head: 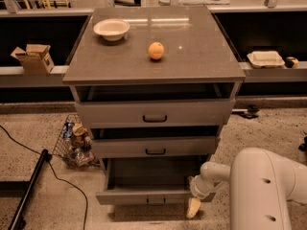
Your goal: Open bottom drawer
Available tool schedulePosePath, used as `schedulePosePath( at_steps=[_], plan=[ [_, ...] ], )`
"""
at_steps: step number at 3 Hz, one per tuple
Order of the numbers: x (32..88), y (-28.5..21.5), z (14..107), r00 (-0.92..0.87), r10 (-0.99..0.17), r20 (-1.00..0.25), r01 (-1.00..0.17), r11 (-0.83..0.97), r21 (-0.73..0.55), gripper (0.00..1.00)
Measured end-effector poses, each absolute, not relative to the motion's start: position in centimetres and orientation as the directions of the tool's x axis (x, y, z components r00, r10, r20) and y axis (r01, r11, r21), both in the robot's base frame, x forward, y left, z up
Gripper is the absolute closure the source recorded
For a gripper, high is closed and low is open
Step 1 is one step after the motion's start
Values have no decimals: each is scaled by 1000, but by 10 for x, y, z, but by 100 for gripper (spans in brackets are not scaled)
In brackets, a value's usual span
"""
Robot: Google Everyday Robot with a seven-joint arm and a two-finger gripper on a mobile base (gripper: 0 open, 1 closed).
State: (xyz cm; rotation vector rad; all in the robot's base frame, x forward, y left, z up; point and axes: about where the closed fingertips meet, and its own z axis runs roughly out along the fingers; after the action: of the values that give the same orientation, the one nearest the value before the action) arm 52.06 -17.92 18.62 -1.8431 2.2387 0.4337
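The grey cabinet has three drawers. The bottom drawer (144,196), with the shortest front and a small black handle (155,201), stands pulled well out, its dark inside showing. My gripper (194,207) hangs at the drawer's right front corner, its open fingers astride the right end of the front panel, on the end of my white arm (261,190). It holds nothing that I can see. The middle drawer (154,146) and top drawer (154,113) stand slightly out.
An orange (156,50) and a white bowl (111,29) sit on the cabinet top (192,56). A wire basket of items (76,140) stands on the floor at the left, with a black pole and cable (29,190). Shelves run behind.
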Motion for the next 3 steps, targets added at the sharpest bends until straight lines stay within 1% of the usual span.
schedulePosePath(
  at_steps=[1, 2, 3],
  plan=[
    [518, -181, 177, -215, -908, -360, -975, 180, 128, 17],
    [516, -184, 169, -235, -897, -373, -969, 186, 163, 40],
    [517, -187, 175, -239, -900, -364, -969, 195, 153, 63]
  ],
)
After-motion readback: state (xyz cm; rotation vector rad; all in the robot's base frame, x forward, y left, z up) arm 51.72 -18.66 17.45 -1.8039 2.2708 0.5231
